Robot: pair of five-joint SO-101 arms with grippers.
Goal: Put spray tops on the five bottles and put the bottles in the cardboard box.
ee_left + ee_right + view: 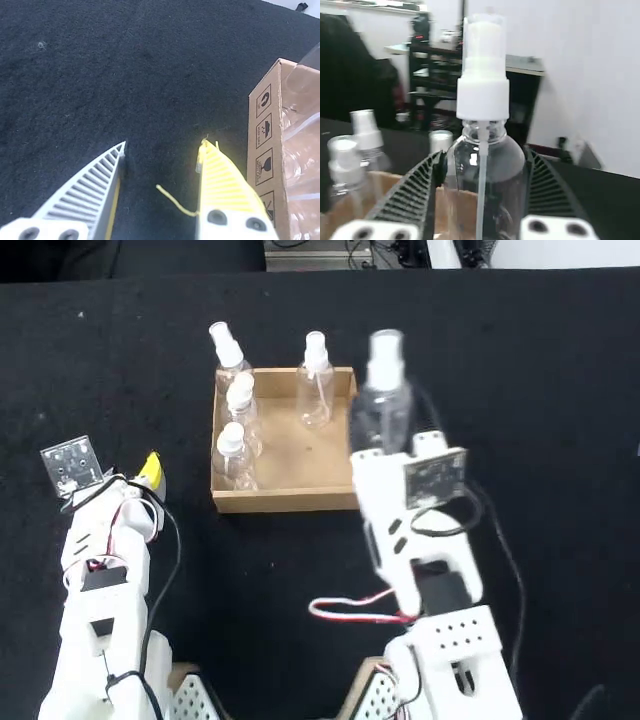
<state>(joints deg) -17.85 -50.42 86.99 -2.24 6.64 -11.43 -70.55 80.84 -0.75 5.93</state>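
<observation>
Right fingers (412, 195) pinch a capped bottle (482, 165) upright by the cardboard box (285, 502), likely so it lowers in standing; left fingers (220, 185) hang spread over the counter (100, 60).

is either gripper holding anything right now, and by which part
The right gripper holds a spray bottle by its clear body, one finger on each side. The left gripper is open and empty.

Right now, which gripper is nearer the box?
Right. The right gripper, shut on a bottle, is at the box, by its right wall. The left gripper is open over the table, off the left wall.
</observation>
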